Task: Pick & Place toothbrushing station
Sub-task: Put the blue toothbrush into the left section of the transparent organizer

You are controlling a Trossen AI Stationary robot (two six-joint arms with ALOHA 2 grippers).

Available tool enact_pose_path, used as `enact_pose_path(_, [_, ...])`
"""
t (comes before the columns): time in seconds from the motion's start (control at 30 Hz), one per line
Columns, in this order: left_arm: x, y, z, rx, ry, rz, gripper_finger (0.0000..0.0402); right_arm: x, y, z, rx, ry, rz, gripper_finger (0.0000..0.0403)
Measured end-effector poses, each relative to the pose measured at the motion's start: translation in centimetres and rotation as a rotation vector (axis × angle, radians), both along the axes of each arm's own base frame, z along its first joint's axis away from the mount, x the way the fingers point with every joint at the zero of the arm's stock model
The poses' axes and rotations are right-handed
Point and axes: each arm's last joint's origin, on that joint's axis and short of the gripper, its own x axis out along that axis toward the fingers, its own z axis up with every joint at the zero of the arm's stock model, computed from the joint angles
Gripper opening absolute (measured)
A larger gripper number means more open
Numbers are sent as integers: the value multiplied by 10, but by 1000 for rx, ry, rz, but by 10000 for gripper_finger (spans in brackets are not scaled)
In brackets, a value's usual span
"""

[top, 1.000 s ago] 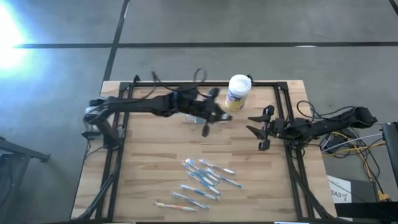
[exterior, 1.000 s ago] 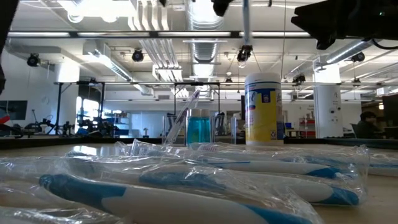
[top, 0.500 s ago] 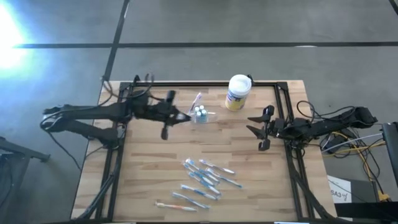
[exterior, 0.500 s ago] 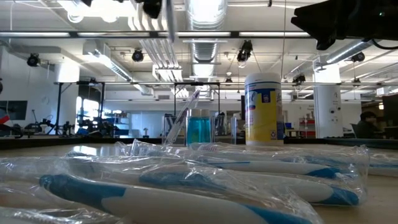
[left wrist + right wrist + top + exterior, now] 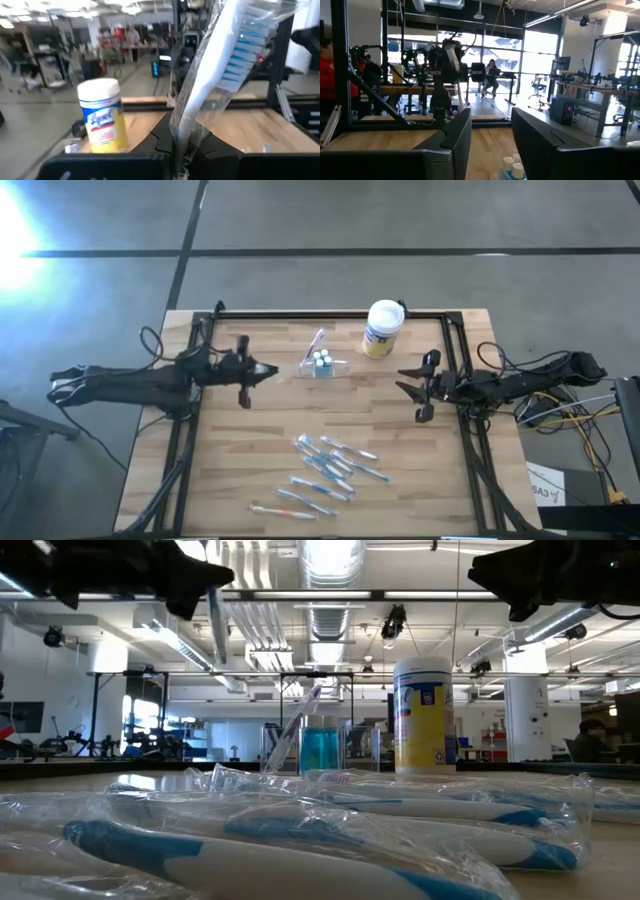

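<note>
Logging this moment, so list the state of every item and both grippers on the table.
Left gripper: shut on a wrapped toothbrush, raised above the table.
Right gripper: open, empty.
Clear holder: upright, with a leaning toothbrush in it.
White canister: upright, lid on.
Loose toothbrushes: lying flat, wrapped.

An open-plan robotics lab: exposed ceiling ducts, workbenches, concrete floor.

left hand fingertips hidden behind wrapped toothbrush
</note>
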Motion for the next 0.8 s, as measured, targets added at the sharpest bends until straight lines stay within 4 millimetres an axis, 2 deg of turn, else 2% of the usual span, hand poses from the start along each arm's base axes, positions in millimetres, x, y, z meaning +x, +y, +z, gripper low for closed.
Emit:
enact_pose_path(0.2, [-21,15,-19,-41,-35,104,18,0,0,0,0,0,0,128])
enact_pose_path(0.47, [-32,18,-24,-8,-164,23,18,0,0,0,-5,2,-2,127])
enact_pose_path(0.6, [-28,21,-23,-33,-162,41,18,0,0,0,-9,2,-3,125])
enact_pose_path(0.8, [-1,32,6,-35,-155,52,18,0,0,1,-24,2,-14,126])
